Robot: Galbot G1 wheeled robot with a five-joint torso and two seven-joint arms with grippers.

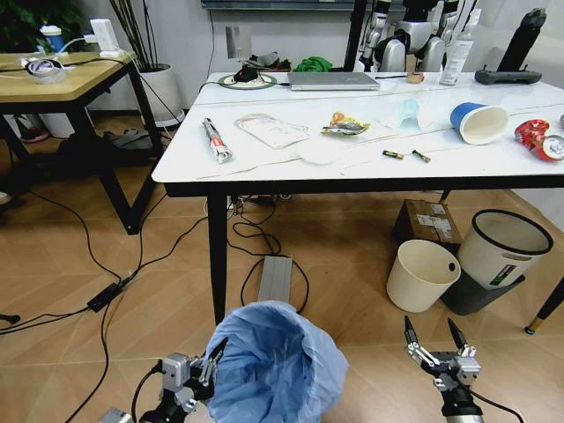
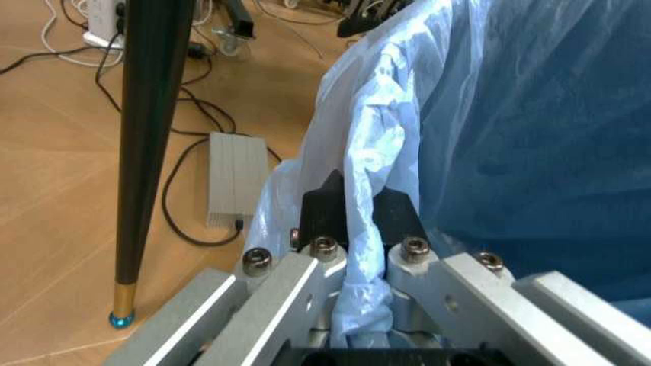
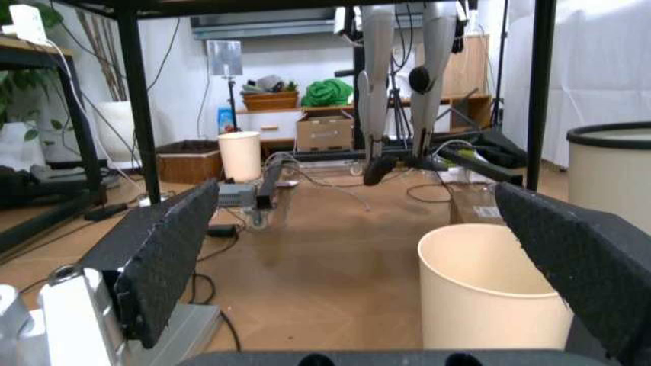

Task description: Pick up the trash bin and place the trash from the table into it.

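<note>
Pinching the trash bin's (image 1: pixel 278 366) crinkled blue bag rim, the left hand (image 2: pixel 351 210) sits low; right hand (image 1: pixel 436 339) gapes wide.

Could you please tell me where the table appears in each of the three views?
Head view: the table spans the upper middle, litter on top.
Left wrist view: one black table leg, beside a grey box on the floor.
Right wrist view: seen from underneath, its black legs stand beyond the bucket.
Shared: grey box, head and left wrist; bucket, head and right wrist.

left claw (image 2: pixel 351 202) | clamped on trash bin (image 2: pixel 529 145) bag rim | table leg (image 2: pixel 151 145) beside
</note>
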